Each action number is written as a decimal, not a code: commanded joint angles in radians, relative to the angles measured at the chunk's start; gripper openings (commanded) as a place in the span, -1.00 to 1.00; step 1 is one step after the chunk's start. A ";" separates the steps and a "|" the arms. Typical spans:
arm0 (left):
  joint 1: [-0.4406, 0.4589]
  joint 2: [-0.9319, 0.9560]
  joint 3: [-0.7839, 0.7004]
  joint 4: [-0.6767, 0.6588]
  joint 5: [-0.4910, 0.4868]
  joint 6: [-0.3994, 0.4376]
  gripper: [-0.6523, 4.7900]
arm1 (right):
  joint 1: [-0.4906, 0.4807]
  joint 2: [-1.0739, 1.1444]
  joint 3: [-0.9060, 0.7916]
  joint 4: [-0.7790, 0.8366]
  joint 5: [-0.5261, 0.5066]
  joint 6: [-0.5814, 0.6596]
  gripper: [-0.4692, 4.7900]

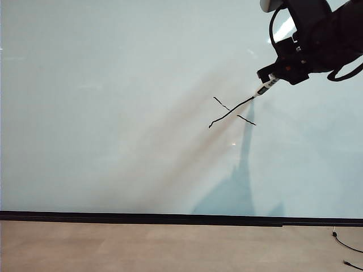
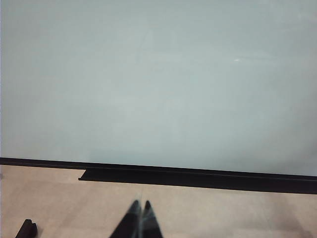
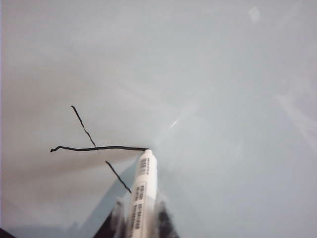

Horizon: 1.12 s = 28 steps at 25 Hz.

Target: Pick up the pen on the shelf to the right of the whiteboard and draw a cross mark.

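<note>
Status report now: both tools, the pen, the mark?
Right tool shut on pen, tip at end of long stroke. Cross mark on whiteboard, short stroke broken. Left tool shut, low over floor, idle. Nothing in the way.

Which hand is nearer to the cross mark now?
Right. The right hand holds the pen at the cross mark's upper right end. The left hand, shut, hangs low above the floor.
</note>
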<state>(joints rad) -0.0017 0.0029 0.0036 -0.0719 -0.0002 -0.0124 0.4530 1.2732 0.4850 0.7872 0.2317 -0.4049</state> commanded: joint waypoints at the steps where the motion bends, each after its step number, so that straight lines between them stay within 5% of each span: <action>1: 0.000 0.000 0.003 0.004 0.004 0.004 -0.78 | -0.010 -0.009 0.011 0.054 0.058 -0.011 -0.84; 16: 0.000 0.000 0.003 0.005 0.003 0.004 -0.78 | 0.137 -0.249 -0.178 0.034 0.063 0.035 -0.84; 28: 0.000 0.000 0.003 0.005 0.004 0.004 -0.78 | 0.130 -0.876 -0.411 -0.377 0.010 0.042 -0.84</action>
<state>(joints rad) -0.0017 0.0025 0.0036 -0.0719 -0.0002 -0.0120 0.5827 0.4389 0.0841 0.4393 0.2424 -0.3710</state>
